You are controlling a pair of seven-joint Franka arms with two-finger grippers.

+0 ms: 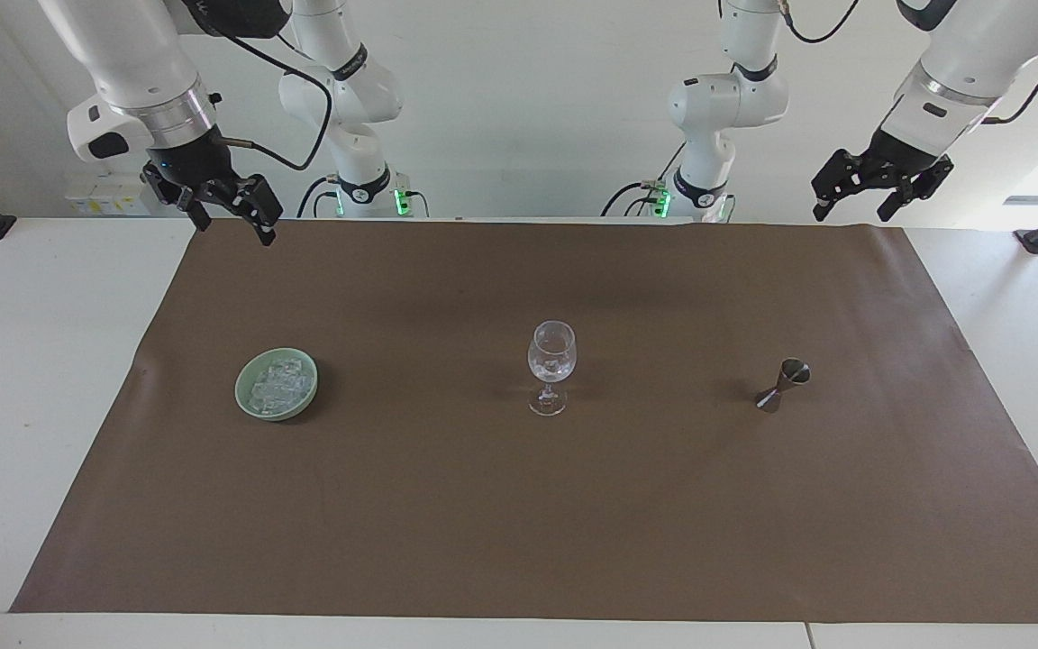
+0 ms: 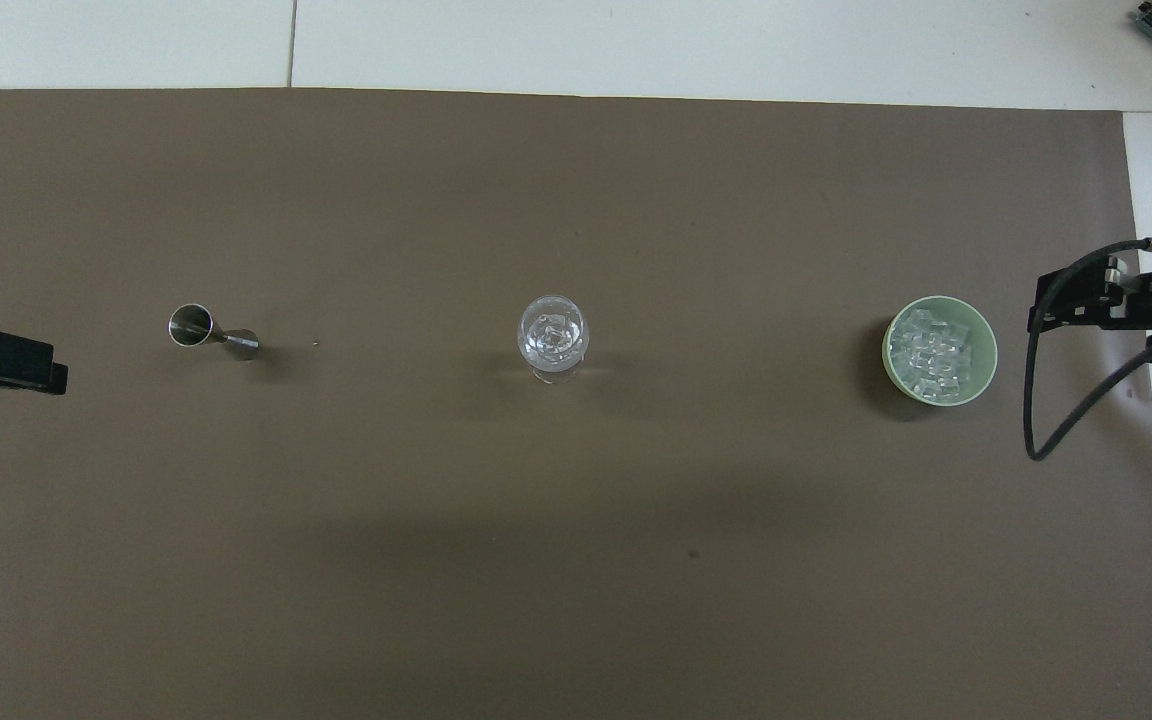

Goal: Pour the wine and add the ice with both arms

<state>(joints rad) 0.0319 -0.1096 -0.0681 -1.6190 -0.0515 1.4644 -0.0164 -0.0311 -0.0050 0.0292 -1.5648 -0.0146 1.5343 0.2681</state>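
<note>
Both the left gripper (image 1: 852,200) and right gripper (image 1: 232,213) hang released and empty over the brown mat's (image 1: 519,505) short ends, while the ice (image 1: 277,386) lies heaped in a green bowl (image 1: 243,400) toward the right arm's end, wide bare mat around it.

Two white jointed arms (image 1: 136,54), silver wrist rings, black pincers, looping black cables, green base lights.

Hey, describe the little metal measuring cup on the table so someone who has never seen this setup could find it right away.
Start at the brown mat that covers the table. Three things stand in a row across it: a green bowl of ice, a wine glass in the middle, and the measuring cup toward the left arm's end. It is the only dark metal one, hourglass-shaped and standing upright.
</note>
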